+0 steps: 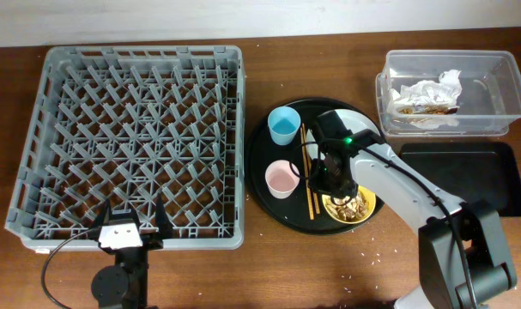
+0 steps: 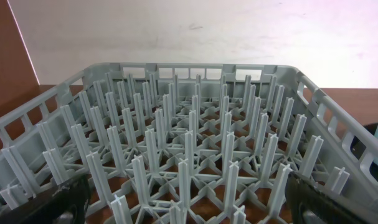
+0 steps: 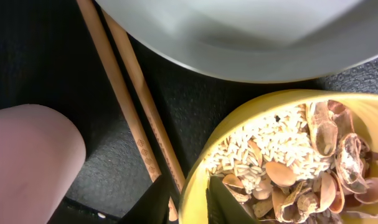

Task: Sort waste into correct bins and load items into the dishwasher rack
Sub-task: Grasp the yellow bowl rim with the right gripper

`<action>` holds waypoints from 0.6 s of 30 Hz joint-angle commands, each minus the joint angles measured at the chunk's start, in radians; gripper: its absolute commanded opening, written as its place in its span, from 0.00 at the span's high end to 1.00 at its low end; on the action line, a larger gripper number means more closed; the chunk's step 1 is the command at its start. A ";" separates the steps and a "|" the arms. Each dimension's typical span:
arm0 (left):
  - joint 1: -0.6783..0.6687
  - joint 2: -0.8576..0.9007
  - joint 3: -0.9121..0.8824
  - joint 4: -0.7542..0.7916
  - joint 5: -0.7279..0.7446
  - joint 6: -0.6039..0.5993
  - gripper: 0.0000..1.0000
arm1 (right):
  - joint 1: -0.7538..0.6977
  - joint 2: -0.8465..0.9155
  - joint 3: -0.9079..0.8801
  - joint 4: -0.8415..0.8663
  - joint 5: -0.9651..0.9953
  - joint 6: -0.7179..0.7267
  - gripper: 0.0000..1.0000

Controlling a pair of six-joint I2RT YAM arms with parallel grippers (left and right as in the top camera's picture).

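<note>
**A:** What does overhead give you?

**B:** The dishwasher rack [image 1: 140, 53] sits at the left of the table [image 1: 329, 275], and my left gripper [image 1: 138, 217] is over its near edge. Just beside the rack, the round black tray [image 1: 258, 159] carries the light-blue cup [image 1: 283, 125], pink cup [image 1: 282, 178], chopsticks [image 1: 308, 172], plate [image 1: 367, 118] and yellow bowl [image 1: 363, 210]. My right gripper [image 1: 330, 190] is down at the bowl's left rim. Far right, the clear tub [image 1: 449, 56] holds a crumpled napkin [image 1: 427, 93]. The black rectangular tray [image 1: 470, 176] lies just in front of it.

**A:** Left wrist?

**B:** Rows of grey pegs straight ahead — my fingers [image 2: 64, 199] stand wide apart, one at each lower corner.

**A:** And the right wrist?

**B:** Close in. My fingers [image 3: 157, 208] are pinched narrow on the yellow bowl's [image 3: 251, 102] rim — one pad outside, one inside. The bowl holds food scraps [image 3: 301, 168]: rice grains and brown shells. The chopsticks [image 3: 132, 106] lie side by side on the tray, between the bowl and the pink cup [image 3: 27, 162]. The plate [image 3: 238, 37] fills the top of the view.
</note>
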 commanded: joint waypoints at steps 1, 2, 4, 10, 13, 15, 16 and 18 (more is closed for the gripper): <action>0.005 -0.008 -0.004 -0.004 0.000 0.019 0.01 | 0.003 0.031 -0.015 -0.003 0.002 0.029 0.77; 0.005 -0.008 -0.004 -0.004 0.000 0.019 0.01 | 0.003 0.044 -0.015 -0.003 0.001 0.029 0.78; 0.005 -0.008 -0.004 -0.004 0.000 0.019 0.01 | 0.003 0.052 -0.015 -0.003 0.002 0.029 0.82; 0.005 -0.008 -0.004 -0.004 0.000 0.019 0.01 | 0.002 0.050 0.009 -0.018 0.002 0.031 0.96; 0.005 -0.008 -0.003 -0.004 0.000 0.019 0.01 | 0.002 0.039 0.064 -0.074 0.006 0.020 0.96; 0.005 -0.008 -0.004 -0.004 0.000 0.019 0.01 | -0.002 0.024 0.123 -0.133 0.018 0.018 0.96; 0.005 -0.008 -0.004 -0.004 0.000 0.019 0.01 | -0.012 0.009 0.167 -0.171 0.017 -0.011 0.96; 0.005 -0.008 -0.004 -0.004 0.000 0.019 0.01 | -0.041 -0.023 0.239 -0.230 0.017 -0.047 0.96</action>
